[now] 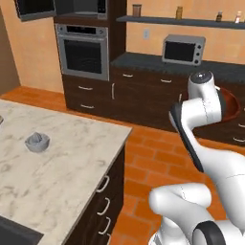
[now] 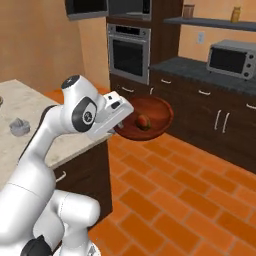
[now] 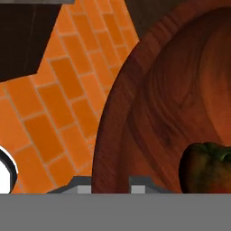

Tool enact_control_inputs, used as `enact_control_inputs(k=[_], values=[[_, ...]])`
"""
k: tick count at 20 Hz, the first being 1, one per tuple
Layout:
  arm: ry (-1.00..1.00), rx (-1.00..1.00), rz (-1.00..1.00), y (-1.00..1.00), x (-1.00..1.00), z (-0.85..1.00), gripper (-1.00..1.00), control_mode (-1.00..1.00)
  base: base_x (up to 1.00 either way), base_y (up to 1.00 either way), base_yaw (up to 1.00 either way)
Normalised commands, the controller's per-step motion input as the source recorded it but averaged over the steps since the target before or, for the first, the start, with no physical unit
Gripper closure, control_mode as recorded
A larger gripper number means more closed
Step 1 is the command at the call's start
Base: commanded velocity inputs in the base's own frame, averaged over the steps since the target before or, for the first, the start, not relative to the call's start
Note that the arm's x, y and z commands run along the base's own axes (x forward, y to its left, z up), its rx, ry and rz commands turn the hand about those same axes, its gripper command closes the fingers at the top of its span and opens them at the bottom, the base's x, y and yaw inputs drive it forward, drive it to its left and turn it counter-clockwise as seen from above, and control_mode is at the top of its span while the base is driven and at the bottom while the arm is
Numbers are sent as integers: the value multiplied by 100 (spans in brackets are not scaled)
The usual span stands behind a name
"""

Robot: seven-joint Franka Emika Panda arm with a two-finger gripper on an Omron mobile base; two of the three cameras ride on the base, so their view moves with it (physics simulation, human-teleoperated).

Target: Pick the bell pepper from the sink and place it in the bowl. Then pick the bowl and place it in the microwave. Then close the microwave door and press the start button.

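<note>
The jaws are clamped on the near rim of the bowl (image 2: 150,117), carried above the brick floor with the bell pepper (image 2: 143,121) loose inside, so this stiff, shallow, probably light dish should stay level.

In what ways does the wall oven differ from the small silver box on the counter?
The wall oven is built into the dark cabinets, while the silver countertop box stands free on the dark counter. The wall oven is larger and taller; the box is low and wide. The oven has a bar handle above its window. Both have steel fronts with a dark window.
</note>
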Motion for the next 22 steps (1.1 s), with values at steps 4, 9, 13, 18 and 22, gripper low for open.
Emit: enact_control_inputs(k=[4,9,13,18,22], values=[[0,0,0,0,0,0,100,100,100,-66,-20],[0,0,0,0,0,0,100,100,100,-66,-19],[0,0,0,0,0,0,100,100,100,-56,-15],[0,0,0,0,0,0,100,100,100,-41,-6],[0,0,0,0,0,0,100,100,100,-31,-2]])
